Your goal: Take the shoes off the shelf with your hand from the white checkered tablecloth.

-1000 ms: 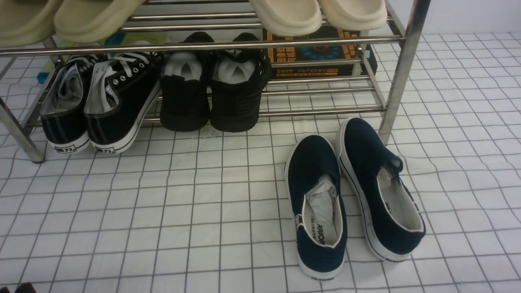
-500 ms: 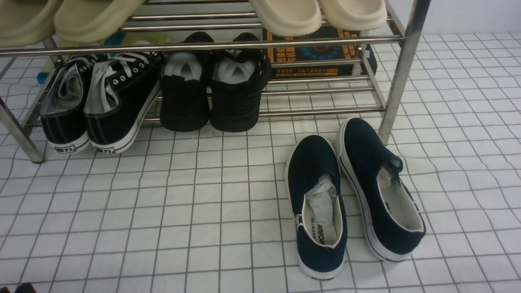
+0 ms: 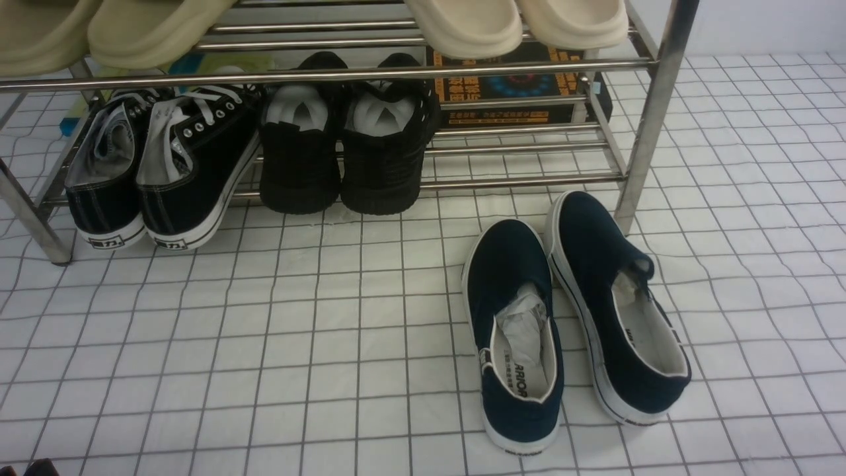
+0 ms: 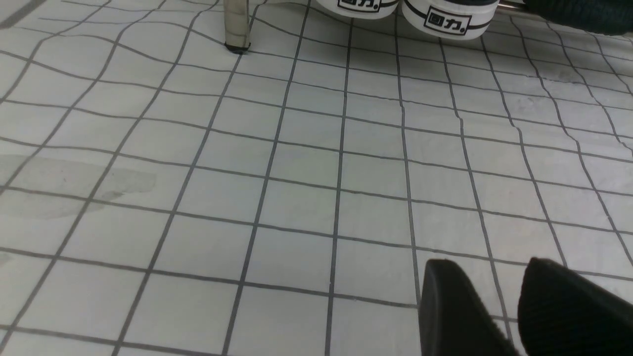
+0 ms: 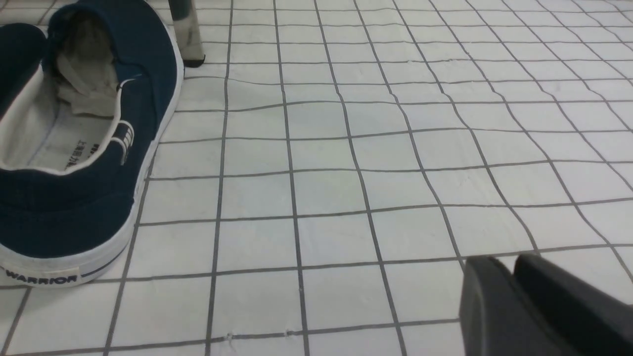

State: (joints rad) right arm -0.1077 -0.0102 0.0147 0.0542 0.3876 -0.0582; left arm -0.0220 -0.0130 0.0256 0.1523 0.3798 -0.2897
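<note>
The two navy slip-on shoes stand side by side on the white checkered tablecloth (image 3: 297, 330), in front of the chrome shelf's (image 3: 651, 119) right leg. The left shoe (image 3: 519, 330) has crumpled paper inside. The right shoe (image 3: 615, 297) lies just beside the leg and also shows in the right wrist view (image 5: 89, 148), its heel marked "WARRIOR". My left gripper (image 4: 487, 264) hangs low over bare cloth with a small gap between its fingers, empty. My right gripper (image 5: 499, 259) is slightly open and empty, on the cloth to the right of the shoes. Only the tips of my left gripper show in the front view.
Black lace-up sneakers (image 3: 158, 165) and all-black high-tops (image 3: 344, 145) sit on the shelf's lower tier. Beige slippers (image 3: 515, 23) rest on the upper tier, with a dark box (image 3: 509, 86) behind. The shelf's left leg (image 4: 236, 24) and the sneaker heels (image 4: 447, 17) lie ahead of my left gripper.
</note>
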